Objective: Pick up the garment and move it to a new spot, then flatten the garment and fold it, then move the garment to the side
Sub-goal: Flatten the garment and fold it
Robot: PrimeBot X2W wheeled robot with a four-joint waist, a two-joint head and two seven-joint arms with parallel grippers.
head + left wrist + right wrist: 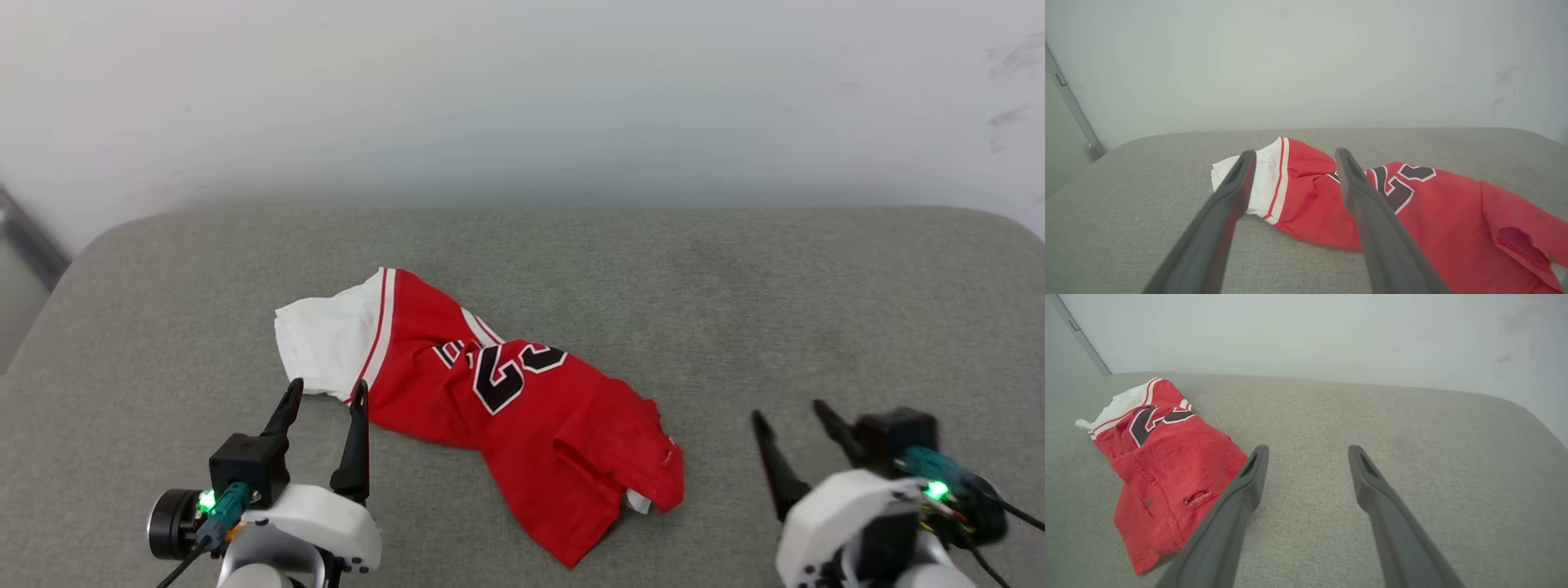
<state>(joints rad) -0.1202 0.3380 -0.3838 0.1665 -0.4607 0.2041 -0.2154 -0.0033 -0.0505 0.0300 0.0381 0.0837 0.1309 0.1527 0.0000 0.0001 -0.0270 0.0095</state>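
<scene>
The garment (490, 400) is a red jersey with a white sleeve, striped trim and a black "23". It lies crumpled on the grey cushion, a little left of centre. My left gripper (326, 390) stands open at the lower left, its fingertips just short of the white sleeve. In the left wrist view the garment (1412, 212) spreads beyond the two dark fingers (1372, 212). My right gripper (788, 412) is open at the lower right, well clear of the cloth. The right wrist view has the garment (1163, 469) to the left of the open gripper (1308, 451).
The grey cushioned surface (735, 286) has rounded far corners and ends at a pale wall (522, 98). Bare fabric stretches to the right of the garment and behind it. A grey strip (28, 241) runs down the wall at far left.
</scene>
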